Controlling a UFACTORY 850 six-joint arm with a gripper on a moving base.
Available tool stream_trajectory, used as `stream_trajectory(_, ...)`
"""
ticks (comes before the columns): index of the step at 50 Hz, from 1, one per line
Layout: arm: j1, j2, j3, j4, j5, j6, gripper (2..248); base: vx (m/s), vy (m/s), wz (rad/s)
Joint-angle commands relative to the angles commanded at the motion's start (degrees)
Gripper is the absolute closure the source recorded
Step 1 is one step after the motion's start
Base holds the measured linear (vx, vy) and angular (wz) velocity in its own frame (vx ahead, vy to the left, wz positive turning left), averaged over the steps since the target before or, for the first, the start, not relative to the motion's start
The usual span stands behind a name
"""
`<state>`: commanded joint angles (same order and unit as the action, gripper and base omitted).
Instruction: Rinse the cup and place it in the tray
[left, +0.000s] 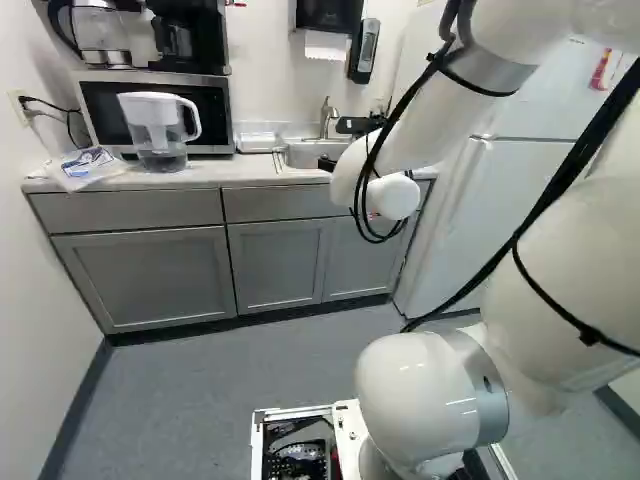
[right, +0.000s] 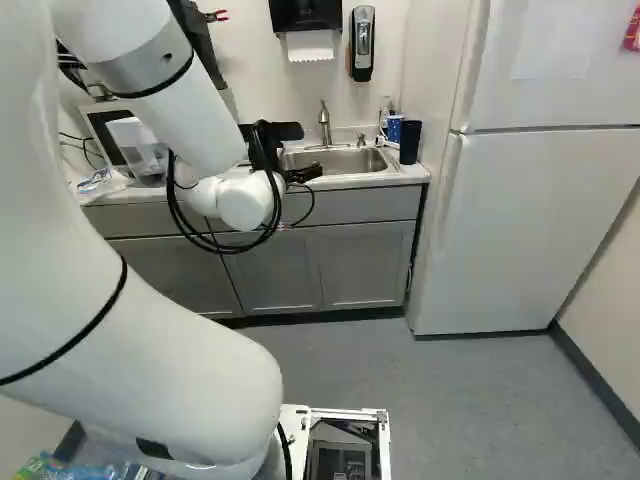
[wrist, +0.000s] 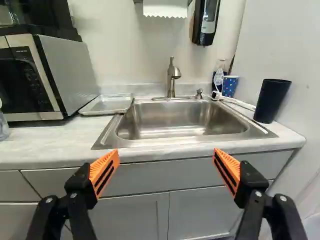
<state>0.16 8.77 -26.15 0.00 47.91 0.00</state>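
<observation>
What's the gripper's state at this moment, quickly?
Gripper: open, its orange-padded fingers spread wide, holding nothing.

The left and right base views look ahead and down past the smooth white jointed arm (left: 420, 390) — one from either side — sharing the grey-fronted, pale-topped counter (right: 360, 210); the wrist view faces the rectangular stainless-steel sink (wrist: 170, 117), nearer.

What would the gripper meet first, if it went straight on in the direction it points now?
The gripper would probably meet the counter's front edge or the sink just behind it; the depth is unclear, so I cannot tell which.
</observation>
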Motion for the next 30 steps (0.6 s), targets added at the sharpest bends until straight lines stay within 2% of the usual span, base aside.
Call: stream_trajectory(30, -0.01, -1.53, -5.33, 0.00, -3.24, 0.00, 3, 0.000, 0.000, 0.000)
